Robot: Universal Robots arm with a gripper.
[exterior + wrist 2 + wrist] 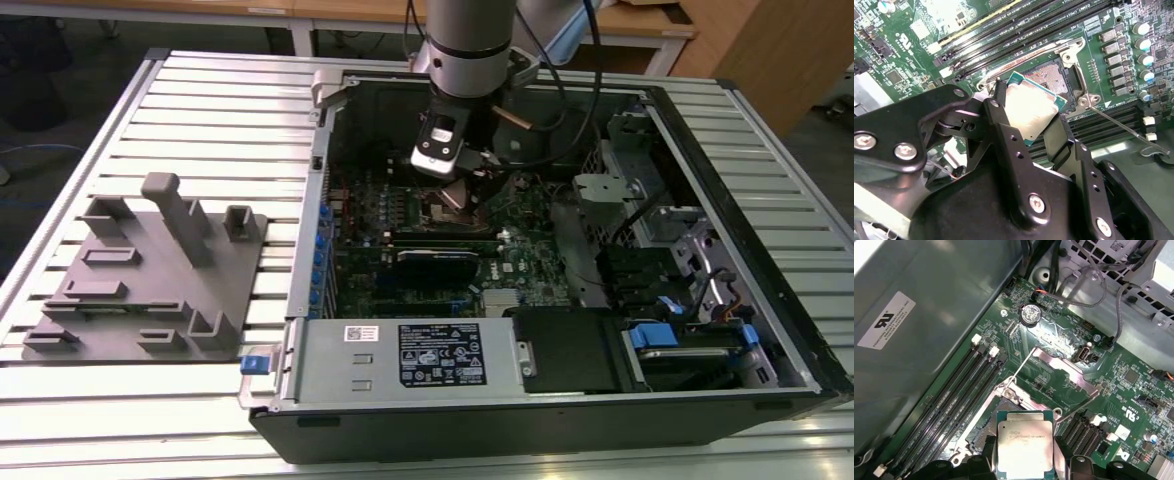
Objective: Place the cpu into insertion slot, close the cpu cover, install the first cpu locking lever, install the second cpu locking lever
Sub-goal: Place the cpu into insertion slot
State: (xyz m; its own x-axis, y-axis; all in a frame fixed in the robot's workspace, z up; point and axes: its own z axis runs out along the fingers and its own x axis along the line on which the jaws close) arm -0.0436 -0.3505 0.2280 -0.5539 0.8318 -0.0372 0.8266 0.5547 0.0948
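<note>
Inside the open computer case [747,190]: the arm reaches down over the green motherboard [527,262]; the case rests on a slatted counter [200,100].
End effector [1029,107]: clenched on the cpu, one black finger against each of two opposite edges.
Cpu [1031,107]: held with its silver top facing up and partly over the insertion slot; it is not seated. In the second wrist view its edges look turned relative to the socket rim.
Insertion slot [1046,75]: uncovered, with the contact field exposed beside the chip.
Cpu cover [1081,380]: swung back on its hinge, clear of the socket.
Locking levers: both wire levers, one [1119,126] and the other [1021,365], stand released and away from the socket.
Step in hand (judgement): the first step, placing the chip; cover and levers not yet handled.
Move requirement (judgement): square the chip's edges to the socket rim, keep it level, lower it gently and release only once it lies flat.
Risk (judgement): a skewed or tilted descent could bend the contacts.
</note>
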